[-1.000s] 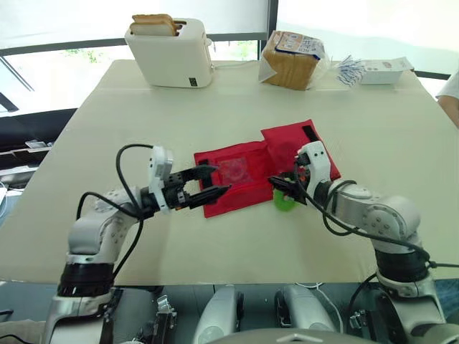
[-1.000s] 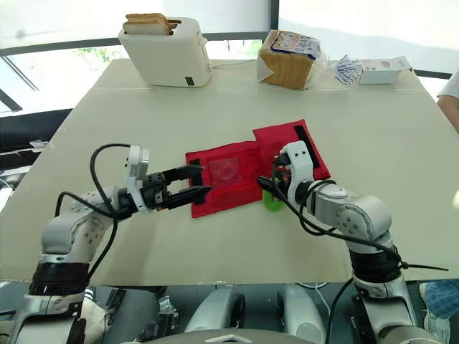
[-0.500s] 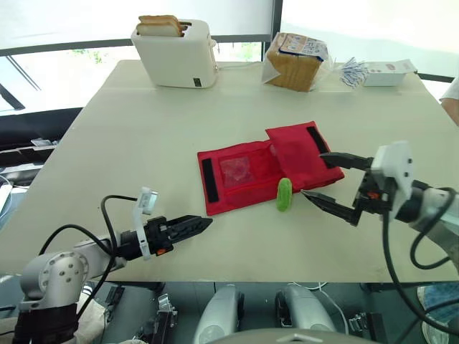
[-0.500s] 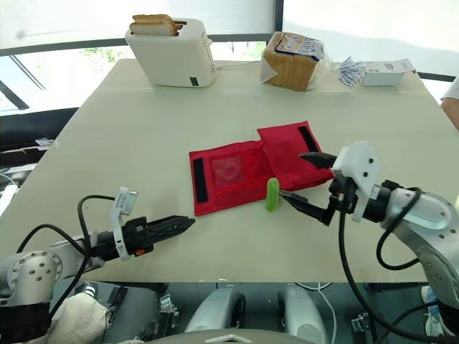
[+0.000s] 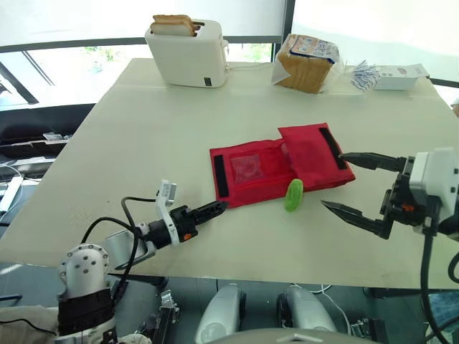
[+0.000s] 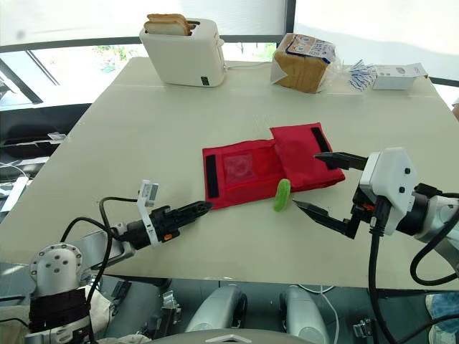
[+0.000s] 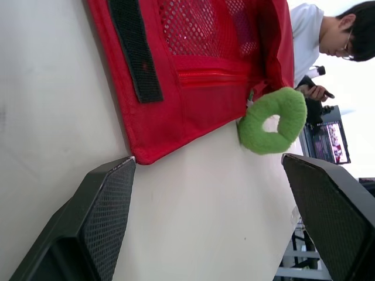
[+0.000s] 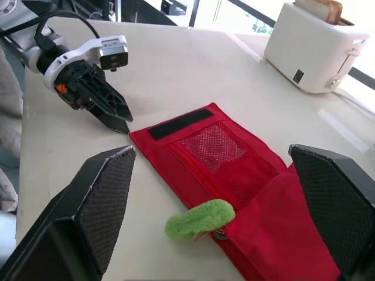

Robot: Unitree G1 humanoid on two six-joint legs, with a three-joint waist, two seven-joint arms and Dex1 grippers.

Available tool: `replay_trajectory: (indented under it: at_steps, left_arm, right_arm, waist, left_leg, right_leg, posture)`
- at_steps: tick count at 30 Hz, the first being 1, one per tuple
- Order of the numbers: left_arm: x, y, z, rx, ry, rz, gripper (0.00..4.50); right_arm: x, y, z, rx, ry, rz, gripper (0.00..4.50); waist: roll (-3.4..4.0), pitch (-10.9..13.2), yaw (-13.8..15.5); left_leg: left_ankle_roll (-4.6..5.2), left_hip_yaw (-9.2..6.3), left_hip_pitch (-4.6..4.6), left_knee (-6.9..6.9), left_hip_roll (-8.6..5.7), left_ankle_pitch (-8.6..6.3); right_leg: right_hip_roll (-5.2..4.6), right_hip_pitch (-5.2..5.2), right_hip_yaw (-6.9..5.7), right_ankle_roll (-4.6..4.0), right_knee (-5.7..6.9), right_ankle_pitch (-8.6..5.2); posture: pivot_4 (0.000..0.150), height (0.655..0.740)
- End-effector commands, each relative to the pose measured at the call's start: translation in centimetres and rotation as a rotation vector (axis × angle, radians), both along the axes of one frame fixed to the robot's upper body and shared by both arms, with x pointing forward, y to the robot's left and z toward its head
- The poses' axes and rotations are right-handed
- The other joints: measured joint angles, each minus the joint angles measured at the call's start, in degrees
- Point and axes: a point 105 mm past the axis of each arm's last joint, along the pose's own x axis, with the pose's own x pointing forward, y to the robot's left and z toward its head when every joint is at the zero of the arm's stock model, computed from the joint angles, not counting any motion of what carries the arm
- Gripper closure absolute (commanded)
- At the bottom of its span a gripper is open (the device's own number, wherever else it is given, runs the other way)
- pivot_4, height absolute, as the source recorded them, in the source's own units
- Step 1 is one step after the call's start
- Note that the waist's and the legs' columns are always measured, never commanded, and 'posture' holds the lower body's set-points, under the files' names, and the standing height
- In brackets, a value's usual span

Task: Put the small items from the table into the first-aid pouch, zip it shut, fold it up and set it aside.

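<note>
Both arms are back off the pouch now; a second ago they were right on it, one at each end. Left gripper (image 5: pixel 219 207) sits low over the desk (image 5: pixel 143 129) near the front edge, pointing at the near left corner of the red pouch (image 5: pixel 280 165) but apart from it. Its jaws are rolled on edge, and the left wrist view has them spread with nothing between. Right gripper (image 5: pixel 333 179) hangs off to the right of the pouch, jaws gaping wide, empty, aimed back toward it.

And the pouch lies flat and unfolded mid-desk, mesh pocket (image 5: pixel 249 168) facing up, a black strip (image 5: pixel 221 175) down its left end, another (image 5: pixel 332 147) on the right flap. Something pale shows through the mesh, can't tell what. Fuzzy green ring (image 5: pixel 293 195) is out on the desk, touching the pouch's near edge, between the two grippers.

Far side: a white toaster (image 5: pixel 188 51) with two slices (image 5: pixel 174 25) sticking up, a bagged loaf (image 5: pixel 308 61) to its right, a small white box (image 5: pixel 403 72) by the far right corner. A person (image 7: pixel 310 29) in a white shirt is beyond the desk in the left wrist view.
</note>
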Motion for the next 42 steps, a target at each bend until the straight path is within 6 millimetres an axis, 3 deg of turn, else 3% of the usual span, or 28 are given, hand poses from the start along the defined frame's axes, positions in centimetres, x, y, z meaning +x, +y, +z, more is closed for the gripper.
replay_trajectory:
  at_steps: [1,4,10,19,25,28,32,42]
  left_arm:
    - [0.3,-0.6,0.3,-0.068,0.043,0.042,0.25]
    - [1.0,-0.5,1.2,-0.054,0.025,0.083,0.25]
    - [2.8,0.0,2.3,0.155,-0.055,0.157,0.25]
    - [5.0,-0.8,1.0,0.287,-0.092,0.166,0.25]
    - [5.8,-3.7,2.6,0.004,-0.084,0.148,0.25]
    - [5.5,-3.8,3.4,-0.123,-0.073,0.138,0.25]
    - [4.3,-4.3,2.9,-0.175,-0.054,0.128,0.25]
    - [2.3,-4.4,1.2,-0.113,0.005,0.042,0.25]
  right_arm:
    - [-0.5,0.1,1.1,-0.006,-0.057,-0.004,0.02]
    - [-0.5,0.0,1.2,-0.007,-0.058,-0.009,0.02]
    - [-0.5,-0.1,1.2,-0.001,-0.059,-0.016,0.02]
    - [-0.6,-0.2,1.2,-0.001,-0.052,-0.019,0.02]
    - [-0.7,-0.3,1.4,0.002,-0.055,-0.033,0.02]
    - [-0.8,-0.4,1.4,-0.002,-0.057,-0.043,0.02]
    - [-0.9,-0.5,1.5,-0.003,-0.061,-0.056,0.02]
    - [-0.9,-0.8,1.5,-0.015,-0.05,-0.063,0.02]
  waist:
    - [0.0,0.0,-0.03]
    - [0.0,0.01,-0.03]
    - [-0.03,0.02,-0.31]
    - [-0.03,0.02,-0.3]
    - [-0.05,0.02,-0.12]
    - [-0.09,0.04,-0.36]
    - [-0.09,0.04,-0.51]
    - [-0.09,0.04,-0.42]
  left_leg:
    - [0.0,0.0,0.0,0.0,0.01,0.0]
    - [-0.02,-0.01,0.0,0.0,0.01,0.01]
    - [-0.04,0.0,-0.01,0.0,-0.01,0.02]
    - [-0.05,0.04,-0.01,0.0,-0.02,0.04]
    - [-0.05,0.03,-0.03,0.02,-0.04,0.03]
    - [-0.05,0.02,-0.04,0.03,-0.03,0.03]
    - [-0.05,0.04,-0.03,0.03,-0.02,0.03]
    - [-0.05,0.02,-0.04,0.03,-0.02,0.03]
  right_leg:
    - [0.0,0.0,0.0,0.0,0.01,0.0]
    - [0.0,0.0,-0.01,0.0,0.0,0.0]
    - [0.02,0.0,-0.02,-0.01,0.01,0.0]
    - [0.04,0.0,0.01,-0.01,0.0,0.0]
    - [0.02,0.01,0.01,0.0,-0.01,0.0]
    - [0.03,0.01,-0.01,0.0,-0.01,0.0]
    - [0.03,0.01,0.01,0.0,0.0,0.0]
    - [0.04,0.01,0.0,0.0,-0.01,0.0]
  posture:
    - [0.15,0.74]
    - [0.15,0.74]
    - [0.15,0.74]
    - [0.15,0.74]
    - [0.15,0.74]
    - [0.15,0.74]
    - [0.15,0.74]
    - [0.15,0.74]
